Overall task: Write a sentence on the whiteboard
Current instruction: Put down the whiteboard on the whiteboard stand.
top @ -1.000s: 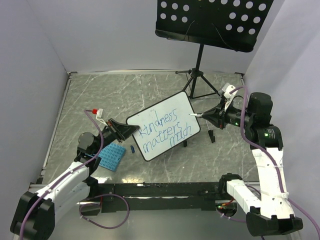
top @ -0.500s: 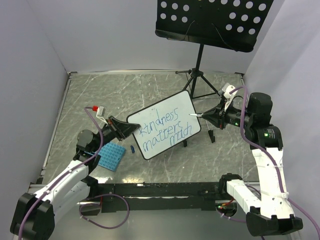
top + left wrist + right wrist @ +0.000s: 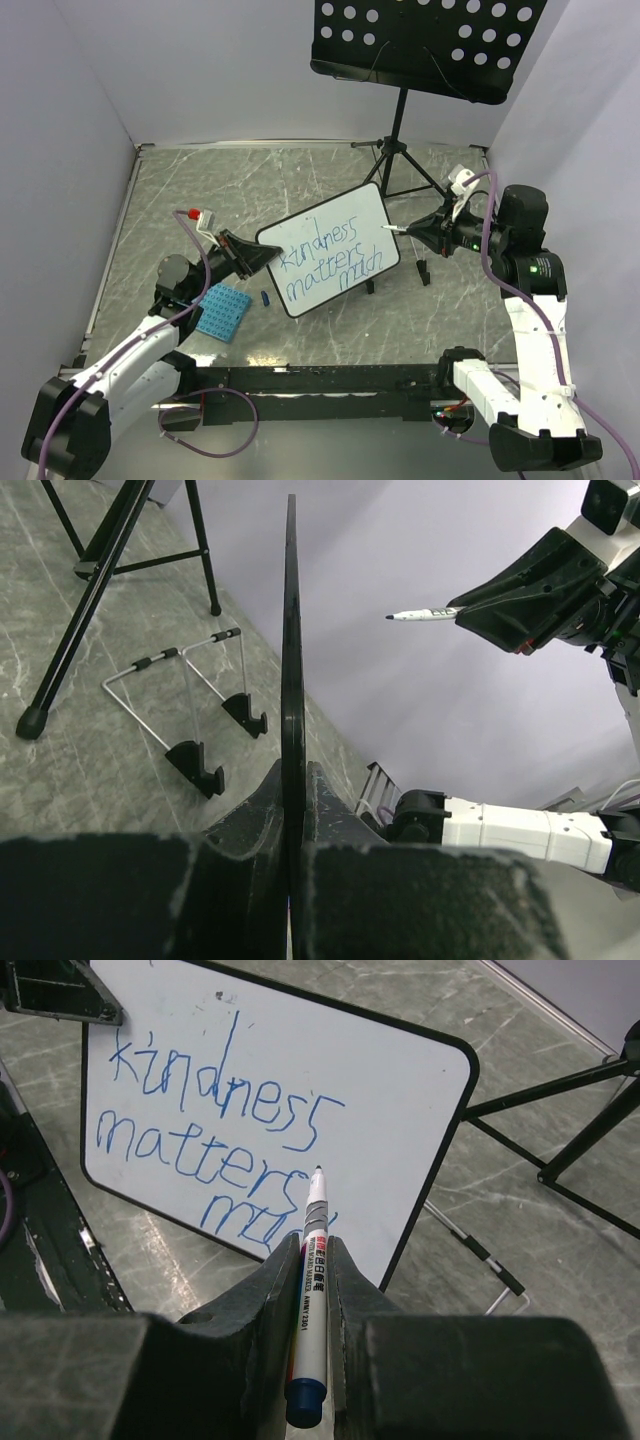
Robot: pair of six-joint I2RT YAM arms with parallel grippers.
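The whiteboard (image 3: 330,240) is held tilted above the table, and the sentence (image 3: 325,260) in blue script reads roughly "kindness matters much". My left gripper (image 3: 262,258) is shut on the board's left edge; in the left wrist view the board (image 3: 291,650) runs edge-on between the jaws of that gripper (image 3: 292,780). My right gripper (image 3: 425,232) is shut on a white marker (image 3: 398,229), whose tip is just off the board's right edge. In the right wrist view the marker (image 3: 312,1250) sits in the gripper (image 3: 312,1245), its tip over the board (image 3: 390,1090) near the writing (image 3: 220,1130).
A black perforated music-stand tray (image 3: 425,40) on a tripod (image 3: 400,165) stands at the back right. A wire easel stand (image 3: 420,268) lies under the board's right end. A blue studded plate (image 3: 223,313) and a small blue cap (image 3: 265,298) lie near the left arm.
The left arm has shifted the board slightly to the right and up. The right gripper with the marker has hardly moved.
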